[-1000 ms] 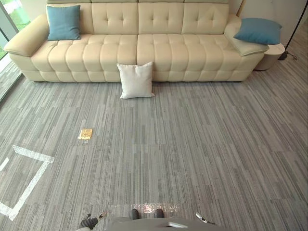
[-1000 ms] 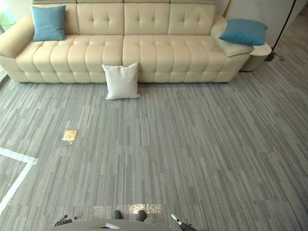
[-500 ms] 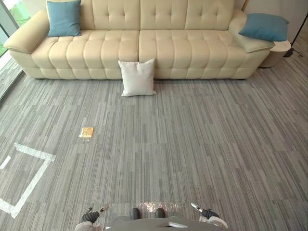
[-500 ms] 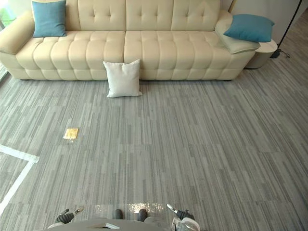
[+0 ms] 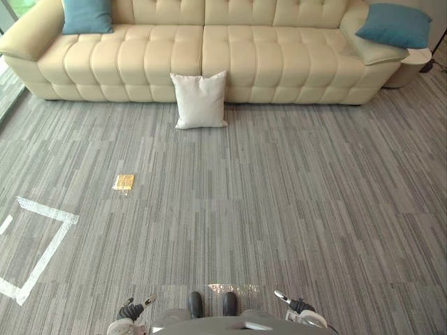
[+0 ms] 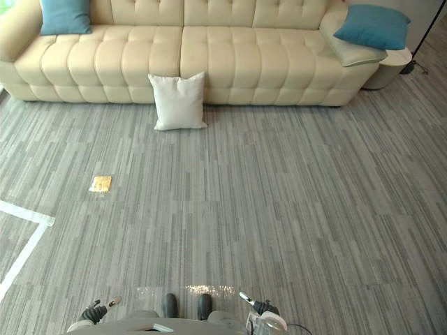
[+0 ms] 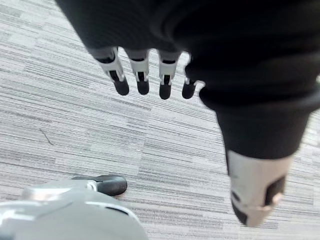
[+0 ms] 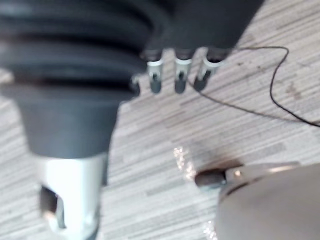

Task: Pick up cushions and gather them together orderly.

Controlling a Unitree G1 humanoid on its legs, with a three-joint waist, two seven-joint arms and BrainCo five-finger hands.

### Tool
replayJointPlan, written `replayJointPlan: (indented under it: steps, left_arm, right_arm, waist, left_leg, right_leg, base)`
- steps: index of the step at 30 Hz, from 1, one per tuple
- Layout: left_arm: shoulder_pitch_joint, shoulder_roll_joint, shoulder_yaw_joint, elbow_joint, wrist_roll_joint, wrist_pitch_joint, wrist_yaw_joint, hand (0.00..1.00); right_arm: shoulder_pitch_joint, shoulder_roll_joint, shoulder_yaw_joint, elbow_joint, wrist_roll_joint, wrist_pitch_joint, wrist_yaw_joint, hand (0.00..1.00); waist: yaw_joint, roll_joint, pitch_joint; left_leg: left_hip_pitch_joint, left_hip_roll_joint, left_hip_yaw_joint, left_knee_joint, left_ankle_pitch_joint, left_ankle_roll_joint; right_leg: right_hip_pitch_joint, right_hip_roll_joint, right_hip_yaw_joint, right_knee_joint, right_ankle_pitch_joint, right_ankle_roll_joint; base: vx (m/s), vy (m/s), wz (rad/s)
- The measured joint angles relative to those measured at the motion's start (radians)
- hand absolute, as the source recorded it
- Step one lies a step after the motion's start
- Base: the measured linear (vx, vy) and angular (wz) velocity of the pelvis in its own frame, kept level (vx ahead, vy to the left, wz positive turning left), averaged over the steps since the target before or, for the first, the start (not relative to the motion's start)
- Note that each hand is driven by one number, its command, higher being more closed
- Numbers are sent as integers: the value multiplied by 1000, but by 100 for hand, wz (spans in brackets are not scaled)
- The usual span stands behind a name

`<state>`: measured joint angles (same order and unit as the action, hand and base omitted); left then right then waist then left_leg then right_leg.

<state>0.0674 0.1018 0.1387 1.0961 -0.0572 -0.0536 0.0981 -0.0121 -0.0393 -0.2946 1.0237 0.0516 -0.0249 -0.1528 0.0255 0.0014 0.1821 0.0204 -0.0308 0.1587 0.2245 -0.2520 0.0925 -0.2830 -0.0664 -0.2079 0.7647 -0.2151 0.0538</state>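
- White cushion [image 5: 200,100]: square, plain woven cover, plump middle, pointed corners. Stands on edge on the carpet [image 5: 293,202], leaning back against the front of the sofa [image 5: 279,63] near its middle.
- Blue cushion, left [image 5: 86,15]: square, teal cloth, propped upright against the backrest at the sofa's left end.
- Blue cushion, right [image 5: 394,25]: same teal cloth, lying tilted on the sofa's right armrest, next to a pale round side table [image 5: 413,64].
- Handling, by judgement: all three look light, soft and yielding, not fragile. The cloth should grip well, but the filling will give under the fingers. Best taken at the top edge or a corner, or pressed between both hands at the sides.
- Sofa: cream, smooth leather-like skin, tufted into rounded squares.
- Carpet: grey, short pile, striped plank pattern. On it lie a small flat yellow item [image 5: 123,182] and a white tape outline [image 5: 43,237].
- Left hand [image 7: 142,75]: fingers straight and relaxed, pointing at the carpet, holding nothing.
- Right hand [image 8: 180,79]: fingers likewise loose and empty above the carpet.
- Both hands hang low by the robot, well apart from every cushion.
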Motion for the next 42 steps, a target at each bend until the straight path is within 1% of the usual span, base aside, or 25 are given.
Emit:
replayJointPlan:
  steps: [2, 5, 8, 10, 11, 12, 14, 15, 17, 19, 22, 24, 25, 26, 27, 30, 31, 32, 33, 34, 35, 36, 37, 40, 42]
  left_arm:
    - [0, 1, 10, -8, 2, 0, 1, 0]
    - [-13, -3, 16, -9, 2, 0, 2, 0]
    - [-27, -6, 13, -9, 2, 0, 2, 0]
    - [-28, -7, 10, -10, 3, -3, 1, 0]
    - [-35, -19, 16, -9, 5, -9, -1, 0]
    - [-48, -45, 27, -12, 12, -12, -3, 0]
    - [-48, -82, 55, -26, 14, -13, -7, 0]
    - [-50, -99, 99, -40, 14, -14, -17, 0]
    - [-46, -106, 140, -68, 10, -14, -18, 0]
    - [-46, -113, 156, -96, 1, -14, -18, 0]
    - [-48, -121, 173, -130, 0, -22, -17, 0]
    - [-56, -121, 173, -144, -2, -35, -17, 0]
    - [-59, -121, 174, -144, -2, -35, -17, 0]
    - [-65, -121, 174, -144, -2, -37, -17, 0]
    - [-66, -121, 174, -144, -2, -37, -17, 0]
    - [-68, -124, 173, -142, -2, -39, -15, 0]
    - [-68, -124, 174, -140, -5, -38, -14, 0]
    - [-68, -121, 175, -139, -11, -36, -15, 0]
    - [-67, -118, 175, -138, -13, -36, -15, 0]
    - [-66, -107, 175, -138, -22, -36, -15, 0]
    - [-66, -104, 175, -134, -23, -36, -15, 0]
    - [-65, -94, 173, -118, -30, -35, -15, 0]
    - [-68, -80, 165, -96, -43, -29, -15, 0]
    - [-55, -75, 165, -80, -59, -15, -14, 0]
    - [-48, -75, 169, -80, -58, -9, -14, 0]
  right_arm:
    - [-3, 5, 1, 0, 0, -2, 0, 0]
    - [-25, 7, -2, 1, 2, -13, 0, 0]
    - [-54, 4, -2, 1, 2, -15, 0, 0]
    - [-45, 5, -2, -10, 1, -15, 0, 0]
    - [-36, 2, -8, -21, 3, -15, 1, 0]
    - [-42, -8, -15, -31, 0, -17, 1, 0]
    - [-43, -11, -30, -37, 1, -17, 0, 0]
    - [-39, -8, -22, -52, 1, -13, 0, 0]
    - [-26, 7, 8, -64, 0, -9, 0, 0]
    - [-23, 13, 17, -64, 2, -10, -1, 0]
    - [-23, 21, 17, -65, 2, -8, -2, 0]
    - [-15, 24, 15, -66, 2, 4, -3, 0]
    - [-15, 25, 14, -66, 2, 6, -3, 0]
    - [-7, 30, 10, -66, 2, 7, -3, 0]
    - [-8, 32, 8, -66, 2, 7, -3, 0]
    - [-1, 36, 15, -65, 2, 7, -5, 0]
    - [1, 38, 17, -64, 2, 7, -5, 0]
    - [10, 51, 16, -64, 2, 7, -6, 0]
    - [15, 53, 14, -63, 2, 7, -6, 0]
    - [20, 69, 12, -61, 2, 7, -6, 0]
    - [21, 73, 9, -61, 2, 7, -5, 0]
    - [23, 84, -1, -61, 2, 7, -4, 0]
    - [22, 90, -1, -65, 2, 3, -3, 0]
    - [7, 90, 8, -66, 2, -1, -1, 0]
    - [6, 91, 12, -67, 2, -3, 0, 0]
  waist:
    - [-2, -6, 3]
    - [-15, -5, 7]
    - [-38, 3, 29]
    - [-52, -13, 35]
    - [-53, -15, 35]
    - [-48, 13, 41]
    - [-48, 34, 53]
    - [-54, 47, 60]
    - [-40, 47, 63]
    - [-25, 42, 65]
    - [-6, 33, 70]
    - [14, 29, 71]
    - [17, 28, 71]
    - [28, 21, 71]
    - [30, 20, 70]
    - [34, 18, 61]
    - [40, 19, 54]
    - [49, 3, 34]
    - [55, -10, 26]
    - [61, -34, 13]
    - [61, -40, 9]
    - [59, -55, -1]
    - [40, -67, -9]
    - [30, -60, -5]
    - [29, -61, -6]
  left_leg:
    - [53, 1, -31, -21, -15, -4]
    - [105, 14, -69, -87, -18, -12]
    - [169, 41, -95, -141, -36, -43]
    - [215, 44, -134, -139, -65, -94]
    - [248, 58, -156, -134, -77, -116]
    - [228, 86, -153, -76, -66, -140]
    - [180, 110, -134, 66, -48, -169]
    - [81, 136, -122, 331, 5, -179]
    - [-52, 214, -87, 700, 37, -201]
    - [-118, 272, -19, 820, 33, -195]
    - [-260, 333, 77, 847, 14, -162]
    - [-350, 348, 154, 667, -4, -144]
    - [-354, 344, 167, 612, -4, -145]
    - [-363, 322, 181, 450, 0, -150]
    - [-367, 316, 180, 412, 4, -152]
    - [-382, 281, 165, 149, 87, -162]
    - [-383, 281, 161, 109, 153, -158]
    - [-374, 250, 159, 116, 225, -140]
    - [-375, 241, 162, 135, 230, -130]
    - [-375, 227, 175, 188, 177, -107]
    - [-369, 223, 182, 201, 158, -105]
    - [-332, 209, 200, 226, 112, -88]
    - [-278, 181, 202, 229, 69, -72]
    - [-144, 173, 217, 205, 5, -65]
    - [-76, 170, 230, 166, -9, -71]
  right_leg:
    - [-17, -16, -33, 25, -50, 4]
    - [-89, -10, -98, -139, -52, -15]
    - [-139, 36, -106, -392, 75, -31]
    - [-138, 48, -74, -512, 177, -48]
    - [-135, 43, -72, -468, 287, -124]
    - [-140, 53, -90, -414, 231, -134]
    - [-111, 68, -103, -399, 184, -149]
    - [-61, 88, -106, -405, 140, -154]
    - [47, 123, -96, -433, 96, -172]
    - [122, 136, -76, -460, 77, -178]
    - [235, 137, -38, -542, 57, -159]
    - [323, 124, -24, -609, 54, -134]
    - [335, 120, -23, -617, 54, -129]
    - [372, 100, -19, -639, 43, -108]
    - [381, 95, -18, -643, 40, -103]
    - [426, 55, -6, -662, 2, -40]
    - [442, 42, 10, -665, -17, -12]
    - [454, 5, 30, -665, -34, 15]
    - [455, -9, 36, -659, -36, 19]
    - [445, -41, 45, -610, -36, 19]
    - [436, -52, 50, -578, -36, 18]
    - [384, -86, 66, -412, -33, 24]
    - [301, -133, 66, -157, 13, 43]
    - [151, -157, 58, 193, 38, 45]
    - [84, -153, 29, 240, 21, 23]
  base:
    - [272, 11, 36]
    - [372, -41, 36]
    - [463, -94, 34]
    - [642, -207, 68]
    - [732, -283, 63]
    - [595, -242, 39]
    - [582, -240, 10]
    - [563, -224, -2]
    - [511, -193, -14]
    - [451, -148, -26]
    - [360, -51, -27]
    - [398, 69, -9]
    - [403, 129, -2]
    - [262, 118, -2]
    - [350, 185, -2]
    - [321, 229, -8]
    - [496, 443, -34]
    - [351, 322, -39]
    - [457, 383, -40]
    - [275, 206, -28]
    - [544, 426, -31]
    - [547, 426, -4]
    - [641, 448, 5]
    - [435, 191, 6]
    - [383, 75, -18]
